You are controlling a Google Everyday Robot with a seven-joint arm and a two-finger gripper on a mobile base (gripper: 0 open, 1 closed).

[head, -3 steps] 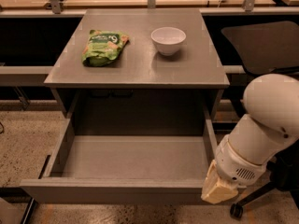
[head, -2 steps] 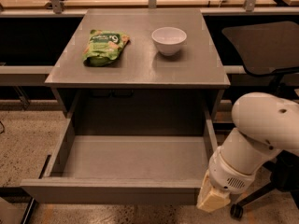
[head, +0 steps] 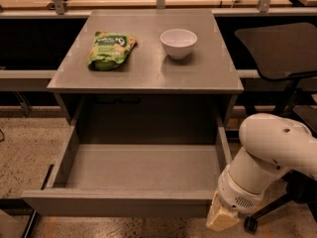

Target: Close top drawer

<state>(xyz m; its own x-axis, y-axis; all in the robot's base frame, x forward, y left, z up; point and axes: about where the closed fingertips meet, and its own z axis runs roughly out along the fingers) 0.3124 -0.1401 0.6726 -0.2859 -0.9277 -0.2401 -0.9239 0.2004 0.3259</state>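
Camera view shows a green snack bag [head: 110, 49] and white bowl [head: 179, 42] above the wide-open top drawer [head: 119, 202], with the gripper [head: 221, 218] at its front's right end, seemingly placed to push, its jaws shut.

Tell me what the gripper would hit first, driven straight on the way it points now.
The gripper, low on the right, points down-left. Probably the floor in front of the top drawer comes first; depth is unclear, so it might hit the drawer's front right corner instead.
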